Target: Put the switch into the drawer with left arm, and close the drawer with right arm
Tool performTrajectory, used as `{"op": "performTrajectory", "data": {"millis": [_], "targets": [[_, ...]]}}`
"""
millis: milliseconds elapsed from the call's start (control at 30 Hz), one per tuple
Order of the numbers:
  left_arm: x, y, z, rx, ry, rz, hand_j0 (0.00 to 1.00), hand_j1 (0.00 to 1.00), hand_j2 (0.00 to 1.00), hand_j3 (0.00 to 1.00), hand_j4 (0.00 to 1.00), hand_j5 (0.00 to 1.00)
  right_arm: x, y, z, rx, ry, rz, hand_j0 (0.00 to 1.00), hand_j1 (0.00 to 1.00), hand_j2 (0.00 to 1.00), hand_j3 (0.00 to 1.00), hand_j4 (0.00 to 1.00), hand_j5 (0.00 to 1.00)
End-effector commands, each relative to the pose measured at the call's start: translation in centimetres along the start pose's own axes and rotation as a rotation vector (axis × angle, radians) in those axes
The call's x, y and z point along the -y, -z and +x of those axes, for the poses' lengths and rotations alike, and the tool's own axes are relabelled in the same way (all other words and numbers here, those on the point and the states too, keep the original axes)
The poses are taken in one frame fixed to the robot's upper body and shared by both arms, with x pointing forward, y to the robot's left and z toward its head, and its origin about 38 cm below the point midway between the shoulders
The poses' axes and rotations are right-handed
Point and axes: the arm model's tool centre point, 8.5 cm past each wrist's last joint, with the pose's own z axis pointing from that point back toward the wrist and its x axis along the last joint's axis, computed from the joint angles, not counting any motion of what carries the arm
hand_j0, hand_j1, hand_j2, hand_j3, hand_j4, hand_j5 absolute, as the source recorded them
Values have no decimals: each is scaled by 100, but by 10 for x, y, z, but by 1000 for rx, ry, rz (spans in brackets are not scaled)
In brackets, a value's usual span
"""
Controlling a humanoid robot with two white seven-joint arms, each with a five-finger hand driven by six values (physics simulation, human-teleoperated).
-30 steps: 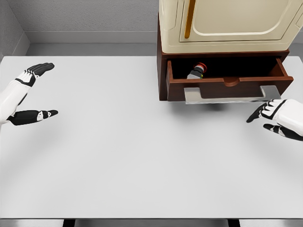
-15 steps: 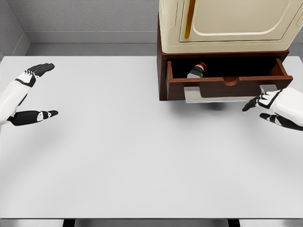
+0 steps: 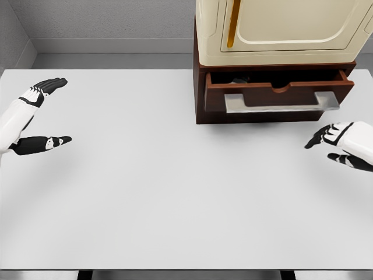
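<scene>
Reddish-brown drawer (image 3: pixel 280 95) with silver handle (image 3: pixel 282 102), cream cabinet (image 3: pixel 280 29), white table (image 3: pixel 175 186), white-and-black hands.

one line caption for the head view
Brown wooden drawer nearly shut under a cream cabinet; both open hands, left and right, off it.

- The left hand (image 3: pixel 36 119) has a smooth white shell over forearm and palm, with black fingers (image 3: pixel 51 85).
- Its thumb is black with small white marks near the tip.
- The right hand (image 3: pixel 345 144) matches: a rounded white shell with black fingers carrying white segments.
</scene>
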Motion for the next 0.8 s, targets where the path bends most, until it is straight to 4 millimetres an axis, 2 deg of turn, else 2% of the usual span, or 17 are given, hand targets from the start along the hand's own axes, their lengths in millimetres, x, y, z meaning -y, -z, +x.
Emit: {"op": "performTrajectory", "data": {"millis": [0, 300, 400, 767], "targets": [[-1, 0, 0, 2, -5, 5, 100, 100, 100, 100, 100, 100, 2, -2, -3, -8, 1, 0, 67, 67, 67, 67, 67, 67], [-1, 0, 0, 2, -5, 5, 100, 100, 100, 100, 100, 100, 3, 9, 3, 13, 12, -52, 65, 65, 65, 65, 65, 65], [-1, 0, 0, 2, -5, 5, 100, 100, 100, 100, 100, 100, 5, 20, 14, 51, 11, -87, 65, 65, 65, 65, 65, 65], [0, 0, 0, 1, -6, 4, 100, 100, 100, 100, 100, 100, 1, 54, 28, 129, 15, -116, 65, 65, 65, 65, 65, 65]]}}
